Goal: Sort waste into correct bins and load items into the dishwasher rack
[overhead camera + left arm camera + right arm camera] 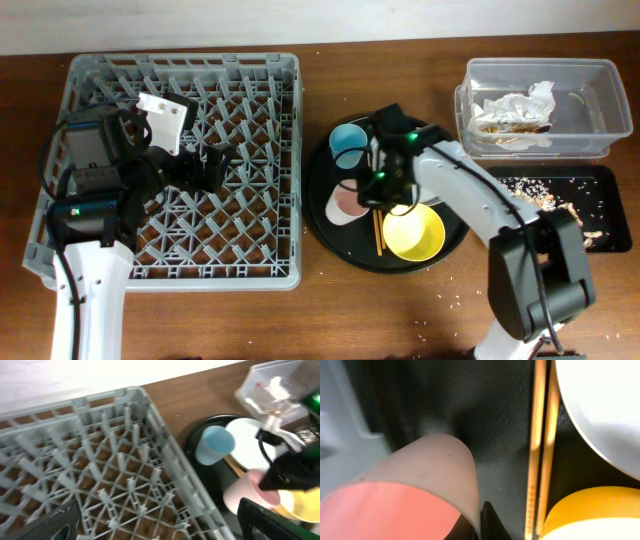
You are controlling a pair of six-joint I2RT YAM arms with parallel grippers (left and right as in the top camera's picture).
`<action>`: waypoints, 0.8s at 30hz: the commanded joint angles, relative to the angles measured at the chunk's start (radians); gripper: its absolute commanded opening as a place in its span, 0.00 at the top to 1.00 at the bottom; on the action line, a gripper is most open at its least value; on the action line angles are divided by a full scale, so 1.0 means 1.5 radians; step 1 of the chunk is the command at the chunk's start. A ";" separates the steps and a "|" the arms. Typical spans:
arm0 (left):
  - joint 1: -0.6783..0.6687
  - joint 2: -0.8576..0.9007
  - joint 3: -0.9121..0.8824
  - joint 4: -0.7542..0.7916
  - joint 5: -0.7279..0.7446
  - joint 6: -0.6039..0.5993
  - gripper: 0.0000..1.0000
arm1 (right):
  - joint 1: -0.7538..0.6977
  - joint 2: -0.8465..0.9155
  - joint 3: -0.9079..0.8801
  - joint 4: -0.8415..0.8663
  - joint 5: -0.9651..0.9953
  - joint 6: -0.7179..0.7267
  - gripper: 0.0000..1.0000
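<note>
Pinches the pink cup [347,203] by its rim with the right fingers [376,188], at 9 o'clock on the round tray [320,230]. Shows chopsticks [378,238] just beside the cup, at 3 o'clock. Hovers over the rack [250,240] at 9 o'clock on the table [400,320] with the left fingers [222,166] spread wide, holding nothing.

Dark wood bench against a plain pale wall

The bench [380,320] is brown wood with a faint grain, spreading beneath and to both sides of the jaws; beyond both pairs, along its far edge, runs a bare white wall [400,15]; the left wrist view shows that same wall ahead of the left jaws; the light is soft and even, with only weak shadows on the wood.
</note>
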 commanded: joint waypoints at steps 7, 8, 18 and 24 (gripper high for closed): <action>-0.009 0.152 0.016 0.002 0.499 -0.060 0.01 | -0.240 -0.080 -0.002 0.022 -0.534 -0.235 0.96; -0.017 0.184 0.016 0.011 0.577 -0.060 0.01 | -0.244 -0.080 -0.002 0.039 -0.569 -0.235 0.96; -0.156 0.303 0.016 0.050 0.685 -0.135 0.01 | -0.118 -0.080 -0.002 0.246 -0.547 -0.088 0.96; -0.165 0.304 0.016 0.081 0.676 -0.135 0.01 | -0.067 -0.080 -0.002 0.286 -0.529 -0.058 0.96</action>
